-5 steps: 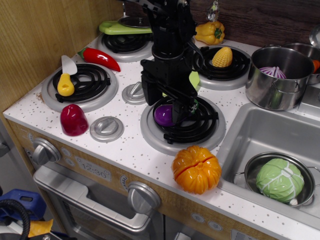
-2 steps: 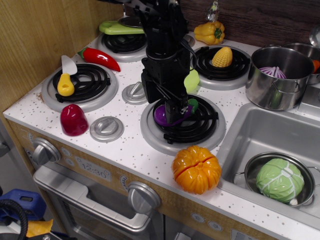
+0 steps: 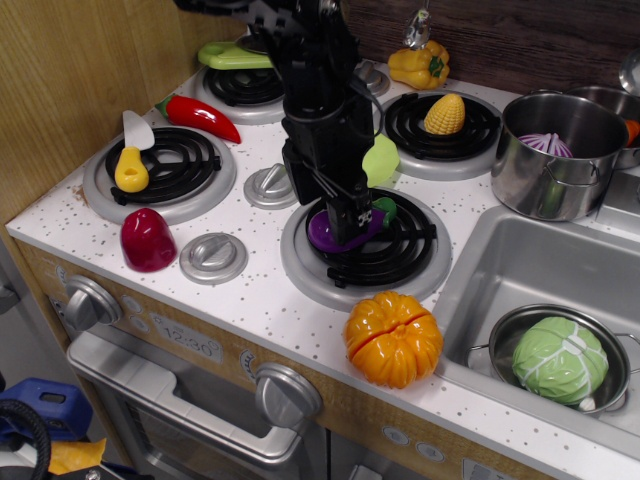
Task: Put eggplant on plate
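The black robot gripper [image 3: 345,222] is open around the small glossy purple plastic eggplant [image 3: 325,230] above the front-right burner [image 3: 400,255], positioned for transfer to the light lime-green round plate [image 3: 381,160] just behind.

Black boxy arm [image 3: 318,110]; black gripper [image 3: 345,215]; thin dark cables

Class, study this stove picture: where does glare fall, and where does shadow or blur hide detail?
In observation.image: bright highlights shine on the steel pot and the orange pumpkin; the black claw reads as a dark mass, hiding part of the eggplant; the frame stays fairly sharp, with the lower left corner dim.
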`<control>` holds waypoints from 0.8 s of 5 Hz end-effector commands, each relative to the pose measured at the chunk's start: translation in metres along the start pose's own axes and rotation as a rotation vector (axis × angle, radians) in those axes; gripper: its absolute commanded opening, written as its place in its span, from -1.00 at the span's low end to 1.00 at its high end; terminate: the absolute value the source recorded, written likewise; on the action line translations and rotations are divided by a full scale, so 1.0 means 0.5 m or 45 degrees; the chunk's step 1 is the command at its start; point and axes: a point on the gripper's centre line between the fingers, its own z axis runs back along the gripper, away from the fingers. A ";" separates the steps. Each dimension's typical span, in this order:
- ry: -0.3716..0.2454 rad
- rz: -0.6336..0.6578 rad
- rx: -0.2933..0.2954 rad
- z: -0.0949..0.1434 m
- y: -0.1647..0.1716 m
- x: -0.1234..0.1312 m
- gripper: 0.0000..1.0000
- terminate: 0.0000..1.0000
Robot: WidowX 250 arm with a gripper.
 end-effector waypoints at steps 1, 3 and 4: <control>-0.044 0.002 0.031 0.004 0.009 -0.001 1.00 -1.00; -0.062 0.003 0.043 -0.012 0.007 -0.005 -1.00 -1.00; -0.063 0.001 0.038 -0.013 0.009 -0.006 -1.00 -1.00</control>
